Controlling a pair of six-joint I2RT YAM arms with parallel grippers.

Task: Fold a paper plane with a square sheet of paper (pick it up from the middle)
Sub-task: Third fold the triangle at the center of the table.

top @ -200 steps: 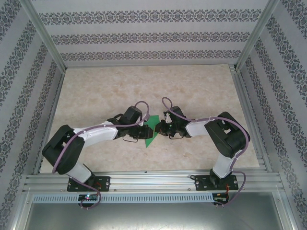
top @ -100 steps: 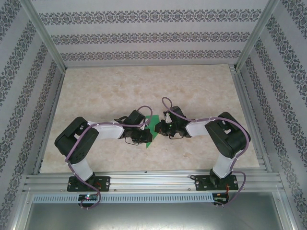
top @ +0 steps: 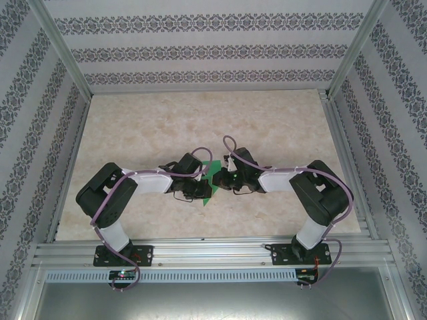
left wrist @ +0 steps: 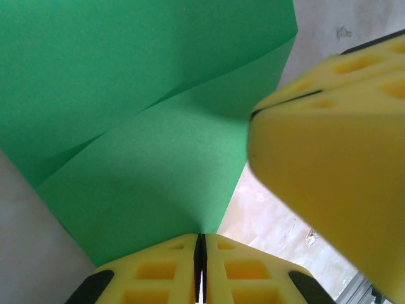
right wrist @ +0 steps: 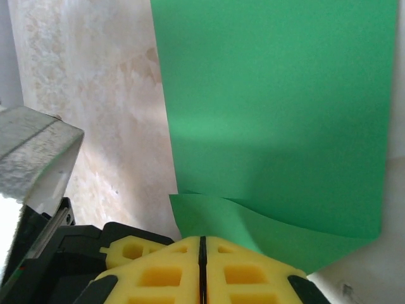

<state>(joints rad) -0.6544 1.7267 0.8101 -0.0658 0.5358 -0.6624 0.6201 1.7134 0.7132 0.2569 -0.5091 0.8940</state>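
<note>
Left gripper (left wrist: 200, 239): yellow ribbed foam fingers pressed flat together, only a hairline seam between them, nipping the near edge of the thin bright-green square sheet of paper (left wrist: 145, 126).

Right gripper (right wrist: 202, 242): same story. The jaws are fully closed, and a curled lower flap of the paper (right wrist: 272, 107) runs right into the fingertips (whether the edge sits between the pads or just against them, I can't tell).

In the left wrist view the right gripper's yellow fingers (left wrist: 329, 164) sit at 3 o'clock, just beside the paper's right edge, also seamed together.

Paper is plain and matte. The left wrist view shows two overlapping layers, with a straight diagonal fold edge running from 8 o'clock up to 2 o'clock. The right wrist view shows a flat straight-sided panel, with the smaller flap bowing up at 6 o'clock.

In the top view the paper (top: 211, 175) is a narrow green sliver over the beige marbled tabletop (top: 147, 127), just toward 6 o'clock from the table's centre. The left gripper (top: 201, 191) is at its 8 o'clock and the right gripper (top: 223, 181) at its 3 o'clock. A pointed tip sticks out toward 6 o'clock.
</note>
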